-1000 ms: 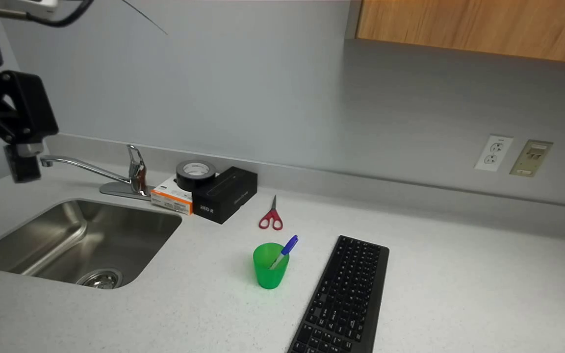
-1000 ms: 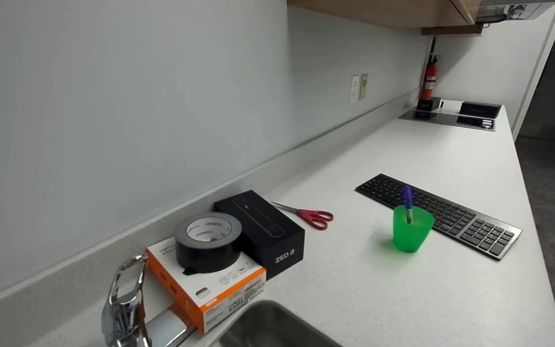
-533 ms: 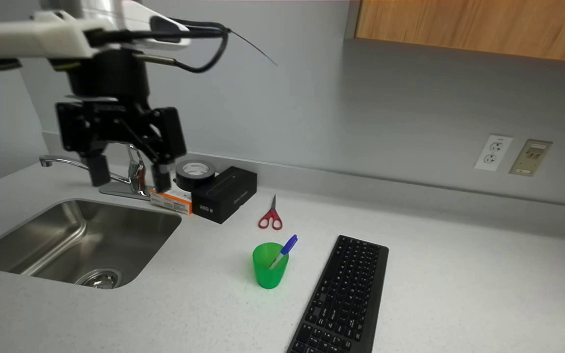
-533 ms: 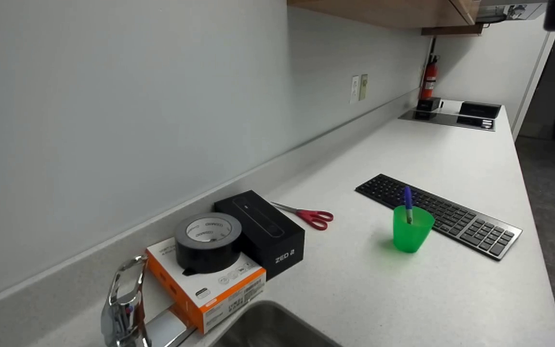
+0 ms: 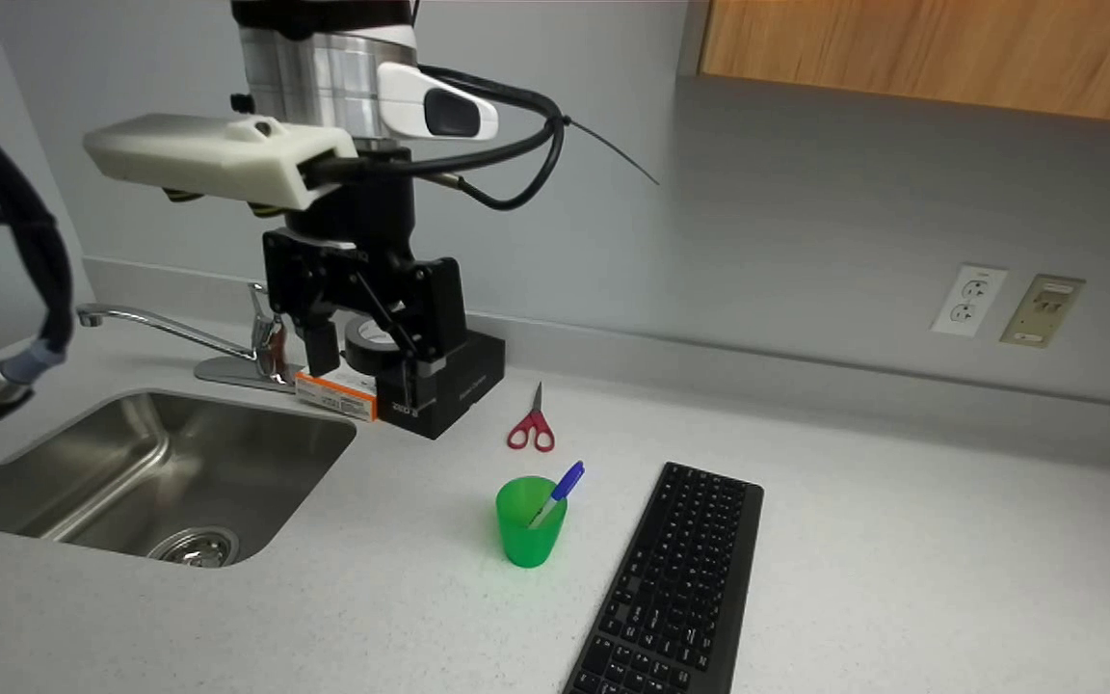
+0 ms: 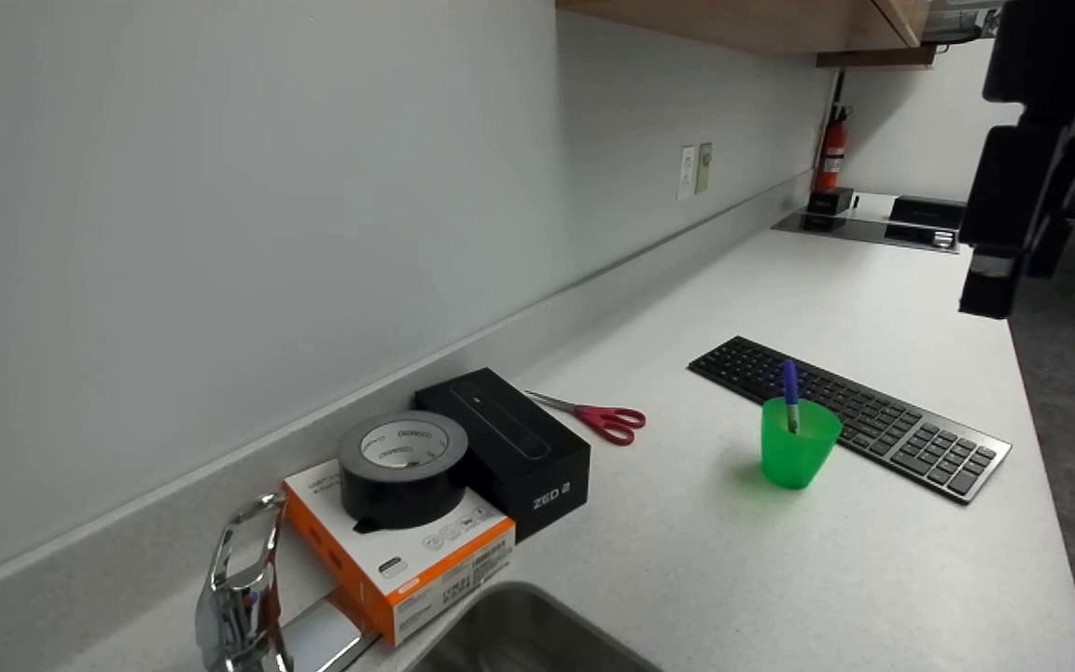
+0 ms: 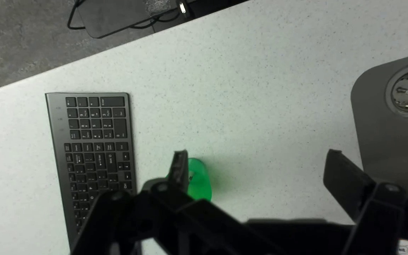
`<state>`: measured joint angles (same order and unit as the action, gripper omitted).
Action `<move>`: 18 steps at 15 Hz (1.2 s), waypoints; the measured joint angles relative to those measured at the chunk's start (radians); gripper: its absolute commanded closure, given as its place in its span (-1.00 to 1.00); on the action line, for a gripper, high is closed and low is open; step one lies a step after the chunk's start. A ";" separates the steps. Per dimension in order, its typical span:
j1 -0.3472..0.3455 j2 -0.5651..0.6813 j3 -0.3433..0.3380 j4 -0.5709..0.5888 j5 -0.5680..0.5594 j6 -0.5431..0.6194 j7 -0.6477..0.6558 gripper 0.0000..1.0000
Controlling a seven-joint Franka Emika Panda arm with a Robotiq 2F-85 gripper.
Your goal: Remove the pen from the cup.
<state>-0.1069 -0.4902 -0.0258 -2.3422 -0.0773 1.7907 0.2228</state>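
Note:
The green cup (image 5: 528,547) stands upright on the counter and also shows in an exterior view (image 6: 797,462). The pen (image 5: 568,480) leans inside it, its blue cap end sticking out above the rim; it also shows in an exterior view (image 6: 790,385). My gripper (image 5: 369,378) is open and empty, in the air well above the counter. In an exterior view the gripper (image 6: 1013,280) is at the upper right. In the wrist view, the open gripper (image 7: 258,153) has one finger partly covering the cup (image 7: 201,186); the pen is mostly hidden there.
A black keyboard (image 5: 675,578) lies beside the cup. Red-handled scissors (image 5: 534,429) lie toward the wall. A black box (image 6: 519,448), a tape roll (image 6: 404,471) and a white-orange box (image 6: 444,565) stand by the faucet (image 5: 271,337). A sink (image 5: 256,540) is sunk into the counter.
The arm has swung into view and moved across toward the cup, its gripper staying open. The cup, pen and other objects have not moved.

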 measured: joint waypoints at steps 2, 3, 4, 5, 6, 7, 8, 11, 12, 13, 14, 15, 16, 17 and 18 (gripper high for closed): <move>0.000 0.000 0.001 0.000 0.000 0.000 0.003 -1.00; 0.000 0.000 0.001 0.000 0.000 0.000 0.003 -1.00; 0.000 0.000 0.001 0.000 0.000 0.000 0.004 -1.00; 0.000 0.001 0.001 0.000 0.000 0.008 0.006 -1.00; 0.000 0.003 0.001 -0.003 0.000 0.030 0.017 -1.00; -0.003 0.009 0.001 -0.011 0.000 0.069 0.036 -1.00; -0.008 0.019 0.001 -0.021 0.000 0.116 0.056 -1.00; -0.043 0.082 -0.002 -0.056 -0.004 0.280 0.117 -1.00; -0.060 0.112 -0.004 -0.068 -0.012 0.342 0.142 -1.00; -0.076 0.144 -0.006 -0.077 -0.020 0.395 0.163 -1.00; -0.091 0.177 -0.009 -0.084 -0.033 0.444 0.187 -1.00; -0.106 0.209 -0.012 -0.090 -0.047 0.493 0.214 -1.00; -0.119 0.239 -0.015 -0.093 -0.061 0.534 0.242 -1.00; -0.130 0.267 -0.017 -0.094 -0.076 0.570 0.272 -1.00; -0.139 0.294 -0.020 -0.094 -0.090 0.598 0.302 -1.00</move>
<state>-0.2455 -0.1962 -0.0458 -2.4364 -0.1671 2.3884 0.5244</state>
